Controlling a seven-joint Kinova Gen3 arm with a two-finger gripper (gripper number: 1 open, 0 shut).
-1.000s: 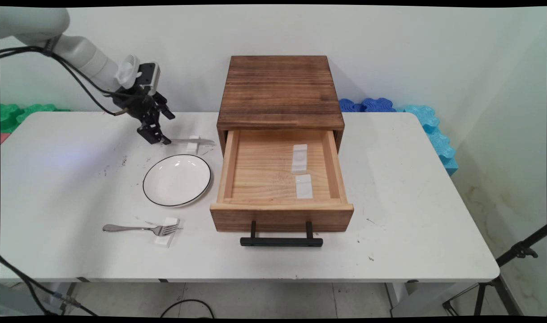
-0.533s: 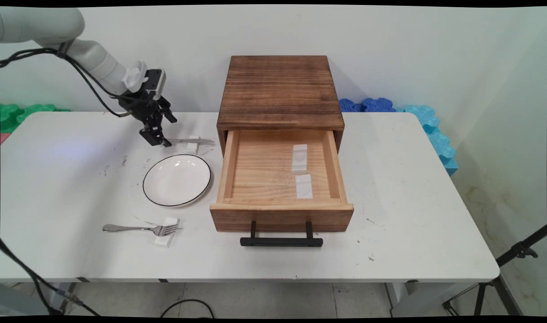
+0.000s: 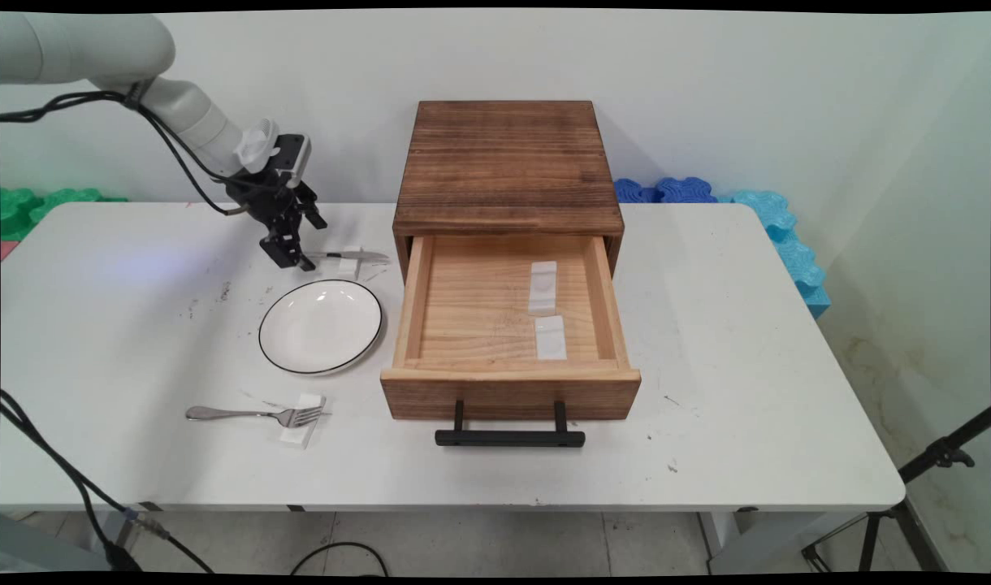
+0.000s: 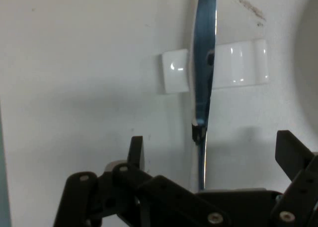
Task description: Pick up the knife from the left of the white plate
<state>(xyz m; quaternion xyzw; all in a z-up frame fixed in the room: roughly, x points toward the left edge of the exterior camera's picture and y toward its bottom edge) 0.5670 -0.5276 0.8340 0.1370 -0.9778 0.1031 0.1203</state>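
White counter (image 3: 707,341) as I see it from the main camera.
On it I have a dark-topped wooden drawer box (image 3: 508,166), a white black-rimmed plate (image 3: 320,326), a steel fork (image 3: 244,414) on a white rest (image 3: 303,419), and a steel knife (image 3: 349,257) on another white rest (image 3: 349,264).

A slim silver table knife (image 3: 351,257) (image 4: 203,83) lies flat in the upper left of the frame, its blade resting across a small white ceramic rest (image 3: 348,262) (image 4: 237,68), handle toward the left.
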